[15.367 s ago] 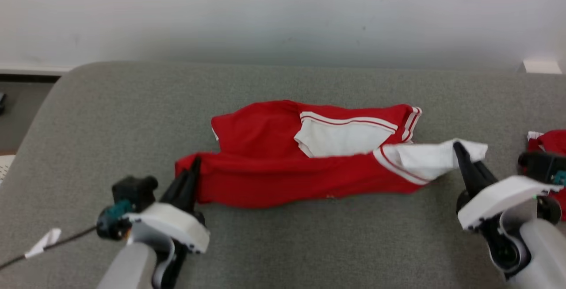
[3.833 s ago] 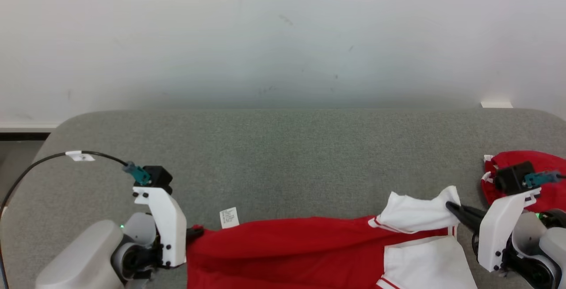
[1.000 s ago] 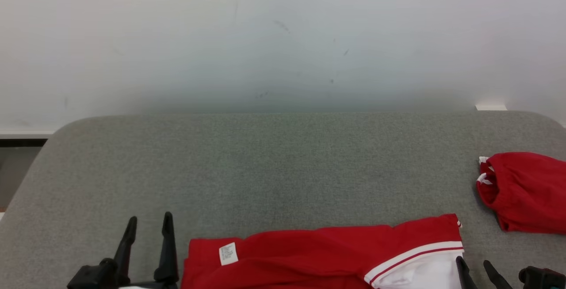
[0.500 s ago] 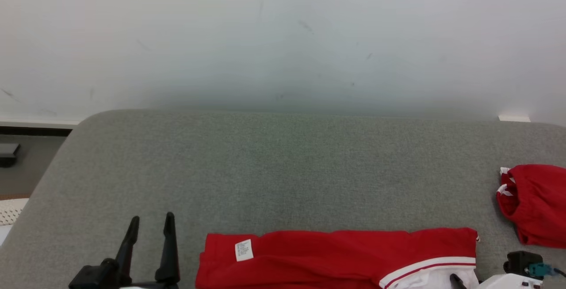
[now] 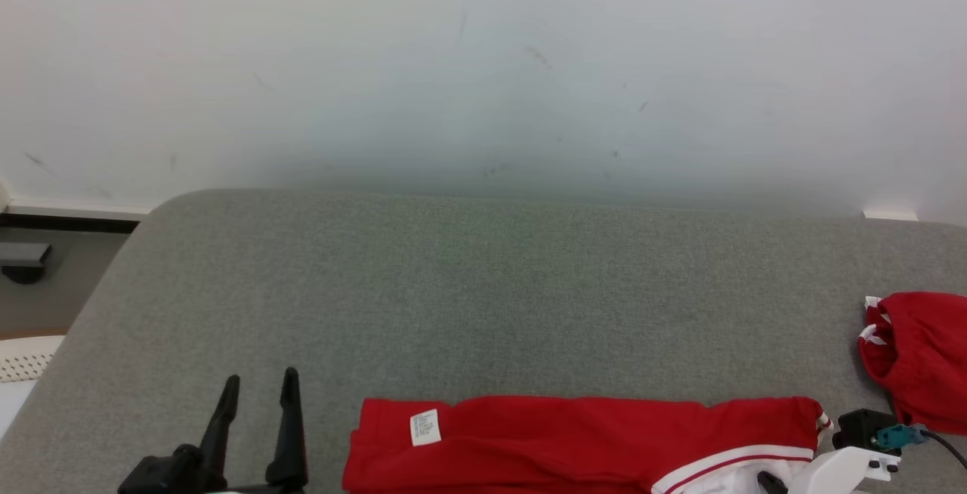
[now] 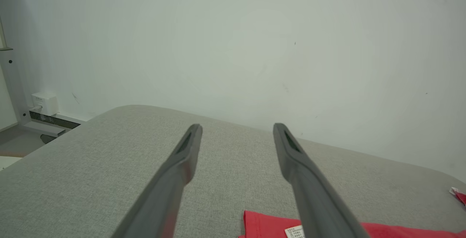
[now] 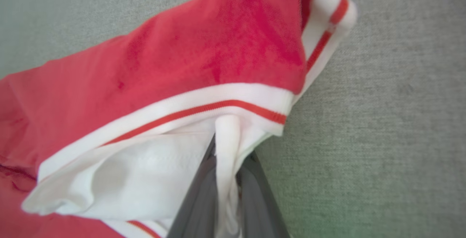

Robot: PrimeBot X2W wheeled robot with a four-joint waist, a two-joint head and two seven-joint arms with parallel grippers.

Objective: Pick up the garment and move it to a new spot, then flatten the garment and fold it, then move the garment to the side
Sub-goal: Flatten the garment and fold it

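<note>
Grey fabric covers the surface (image 5: 483,290) in the head view. Along its near edge the red garment (image 5: 574,441) is laid out as a long flat strip. A white label (image 5: 425,427) is turned up near its left end, and white trim (image 5: 729,461) is seen at its right end. The left gripper (image 5: 260,378) is held just left of the garment, clear of it, its fingers (image 5: 287,418) spread. The right gripper (image 5: 767,480) is seen at the garment's white end. A second red cloth (image 5: 918,358) is bunched at the far right, apart from the garment.

From the left wrist, the left gripper (image 6: 237,126) is seen over the surface (image 6: 109,165), fingers (image 6: 291,154) wide apart with nothing between them. The garment's (image 6: 265,227) labelled corner is seen beside the right-hand finger.

From the right wrist, the right gripper (image 7: 228,165) is clamped on a white fold of the garment (image 7: 218,56), with the fingers (image 7: 255,201) pressed together on it. This picture is blurred.
</note>
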